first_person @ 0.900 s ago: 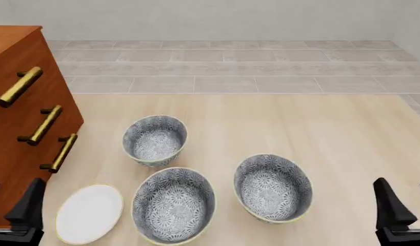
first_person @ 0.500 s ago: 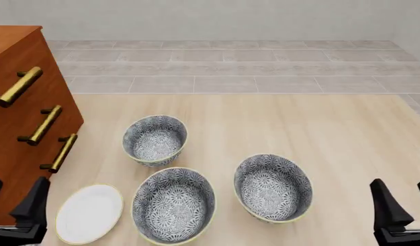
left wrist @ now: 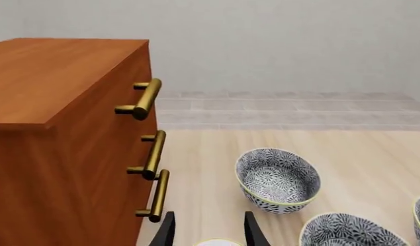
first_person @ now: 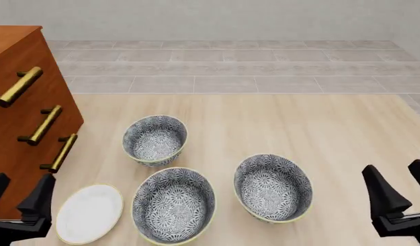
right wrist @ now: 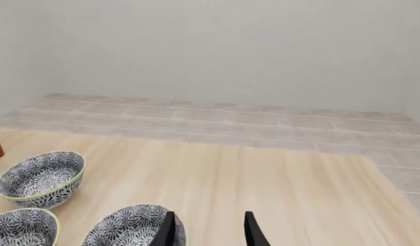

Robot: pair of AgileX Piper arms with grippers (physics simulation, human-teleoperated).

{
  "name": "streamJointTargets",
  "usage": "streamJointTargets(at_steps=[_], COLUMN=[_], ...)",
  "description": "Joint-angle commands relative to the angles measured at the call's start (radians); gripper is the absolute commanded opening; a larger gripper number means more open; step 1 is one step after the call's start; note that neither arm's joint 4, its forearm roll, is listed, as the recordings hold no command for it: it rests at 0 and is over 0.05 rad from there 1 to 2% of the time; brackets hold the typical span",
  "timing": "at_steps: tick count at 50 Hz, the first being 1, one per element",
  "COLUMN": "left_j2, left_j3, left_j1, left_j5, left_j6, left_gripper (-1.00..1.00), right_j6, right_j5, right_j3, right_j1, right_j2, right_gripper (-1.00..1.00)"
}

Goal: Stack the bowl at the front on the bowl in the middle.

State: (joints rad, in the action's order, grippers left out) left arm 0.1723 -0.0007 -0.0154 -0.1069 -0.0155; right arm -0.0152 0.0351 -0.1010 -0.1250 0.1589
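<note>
Both pincers sit low at the near edge of the counter [first_person: 278,118], each with its jaws spread and nothing between them. Ahead and inward of the left pincer [first_person: 19,195] lies a white plate [first_person: 90,212], with a wooden drawer cabinet [first_person: 21,123] just outside it. The bowl at the front [first_person: 173,204] rests beyond the plate, well apart from the right pincer [first_person: 396,185]. The bowl in the middle [first_person: 273,187] stands nearer the right pincer. A third bowl [first_person: 155,139] sits farther off.

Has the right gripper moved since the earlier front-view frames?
Yes. The right gripper has crept left and slightly forward, toward the unmoved nearest bowl.
</note>
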Motion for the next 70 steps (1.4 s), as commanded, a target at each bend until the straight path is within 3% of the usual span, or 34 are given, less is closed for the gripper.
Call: streamJointTargets(at_steps=[1, 11, 30, 39, 52, 61, 70], left_j2=[0.019, 0.025, -0.013, -0.006, 0.012, 0.039, 0.048], left_j3=[0.0, 0.0, 0.0, 0.0, 0.0, 0.0, 0.0], left_j1=[-0.006, -0.009, -0.014, -0.014, -0.015, -0.013, -0.015], left_j5=[-0.01, -0.012, 0.031, 0.025, 0.008, -0.019, -0.027], left_j6=[-0.003, -0.003, -0.002, -0.002, -0.005, -0.009, -0.012], left_gripper=[1.0, 1.0, 1.0, 1.0, 1.0, 1.0, 1.0], right_j6=[-0.004, -0.033, -0.028, -0.046, 0.014, 0.0, 0.023], right_j5=[0.019, 0.058, -0.055, -0.112, -0.231, -0.265, -0.34], right_j3=[-0.098, -0.2, -0.54, -0.646, -0.84, -0.949, -1.073], right_j1=[-0.074, -0.145, -0.279, -0.335, -0.42, -0.417, -0.414], right_j2=[0.123, 0.35, 0.734, 0.835, 1.063, 1.198, 1.331], right_gripper=[1.0, 1.0, 1.0, 1.0, 1.0, 1.0, 1.0])
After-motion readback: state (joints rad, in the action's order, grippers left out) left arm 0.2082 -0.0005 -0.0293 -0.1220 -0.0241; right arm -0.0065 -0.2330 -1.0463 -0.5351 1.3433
